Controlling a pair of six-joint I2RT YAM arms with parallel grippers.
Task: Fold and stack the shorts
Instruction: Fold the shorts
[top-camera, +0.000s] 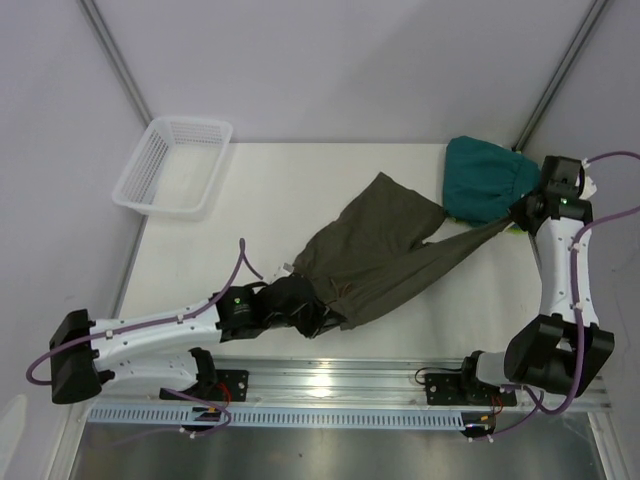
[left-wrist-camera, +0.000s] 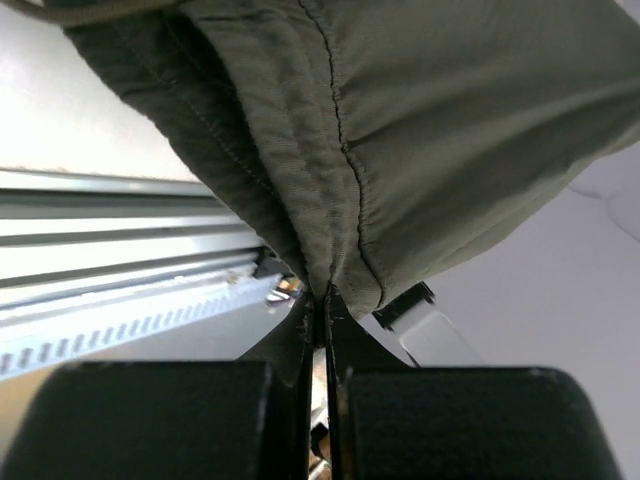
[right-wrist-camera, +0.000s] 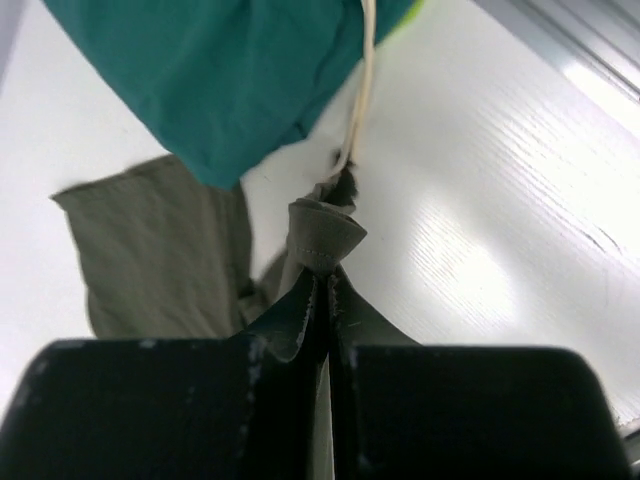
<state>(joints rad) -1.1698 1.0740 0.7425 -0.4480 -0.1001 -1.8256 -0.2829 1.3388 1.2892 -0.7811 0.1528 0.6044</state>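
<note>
Olive-green cloth shorts (top-camera: 370, 255), pinched by your left gripper (left-wrist-camera: 322, 300) and right gripper (right-wrist-camera: 325, 280), stretch unfolded beside the folded teal pair (top-camera: 487, 178); folding and stacking await.

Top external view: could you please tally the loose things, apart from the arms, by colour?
Olive-green shorts: 1
Teal shorts: 1
White basket: 1
Lime-green cloth: 1
Total: 4

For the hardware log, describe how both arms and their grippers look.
The left arm and right arm have white shells, black joint housings, a purple cable clipped alongside and a green light near the wrist. The left gripper and right gripper are black and blocky.
</note>
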